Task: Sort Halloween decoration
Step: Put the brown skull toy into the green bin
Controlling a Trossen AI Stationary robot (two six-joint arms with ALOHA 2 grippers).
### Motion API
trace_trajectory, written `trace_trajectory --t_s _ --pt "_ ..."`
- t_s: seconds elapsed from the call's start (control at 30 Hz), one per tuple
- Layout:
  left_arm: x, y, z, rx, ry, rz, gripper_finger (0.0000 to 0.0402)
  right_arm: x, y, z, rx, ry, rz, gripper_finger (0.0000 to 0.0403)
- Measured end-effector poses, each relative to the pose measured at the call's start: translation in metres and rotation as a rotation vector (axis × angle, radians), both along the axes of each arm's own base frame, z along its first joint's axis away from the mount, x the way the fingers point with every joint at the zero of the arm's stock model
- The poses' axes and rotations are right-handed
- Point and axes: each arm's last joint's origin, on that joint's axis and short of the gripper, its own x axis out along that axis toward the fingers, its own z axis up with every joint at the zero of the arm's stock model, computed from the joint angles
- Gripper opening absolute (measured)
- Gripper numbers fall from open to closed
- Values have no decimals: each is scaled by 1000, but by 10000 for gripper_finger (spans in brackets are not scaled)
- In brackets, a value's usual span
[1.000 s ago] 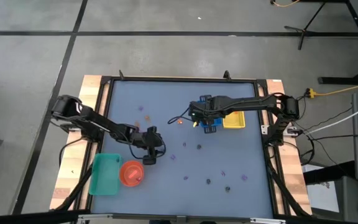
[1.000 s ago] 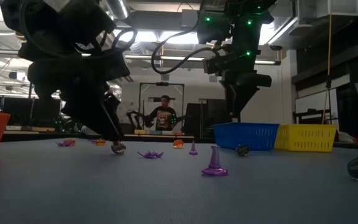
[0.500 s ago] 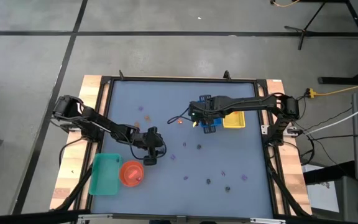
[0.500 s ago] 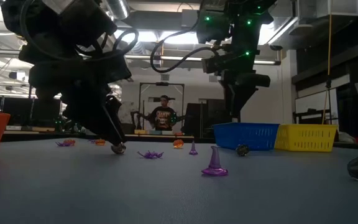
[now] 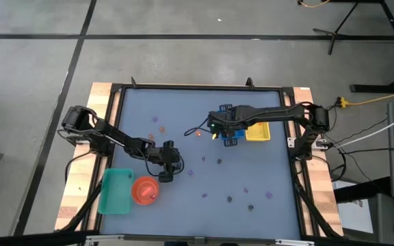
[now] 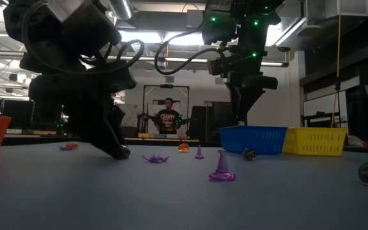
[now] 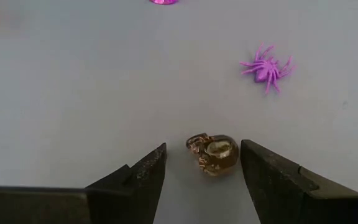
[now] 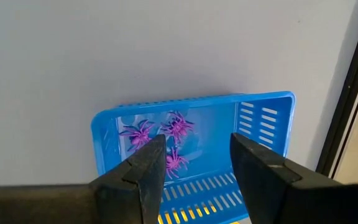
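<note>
The decorations are tiny pieces scattered over the grey-blue table (image 5: 252, 178). A brownish-dark skull piece (image 7: 215, 154) lies on the table between the open fingers of my left gripper (image 7: 202, 163), closer to one finger than the other. That gripper is down at the table (image 5: 164, 175) (image 6: 121, 152), just right of the orange bowl. A purple spider (image 7: 267, 68) lies farther ahead. My right gripper (image 8: 194, 163) hovers open and empty above the blue tray (image 8: 191, 140) (image 5: 232, 137), which holds three purple spiders (image 8: 178, 126).
The yellow tray (image 5: 257, 131) adjoins the blue one. The green tray (image 5: 115, 191) and the orange bowl (image 5: 144, 190) sit near the table's front left. A purple cone (image 6: 222, 167), a purple spider (image 6: 154, 158) and dark pieces (image 6: 250, 154) lie mid-table. A person stands far behind.
My left gripper has sunk a little lower toward the table around the skull piece, which now shows less in the low view. The right arm has kept still.
</note>
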Motion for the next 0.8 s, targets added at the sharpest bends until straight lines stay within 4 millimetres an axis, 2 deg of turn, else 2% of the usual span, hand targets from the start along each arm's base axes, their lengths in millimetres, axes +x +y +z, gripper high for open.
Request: trace_trajectory --t_s 0.8 --pt "-1 0 -2 0 13 0 195 0 0 0 0 0 0 177"
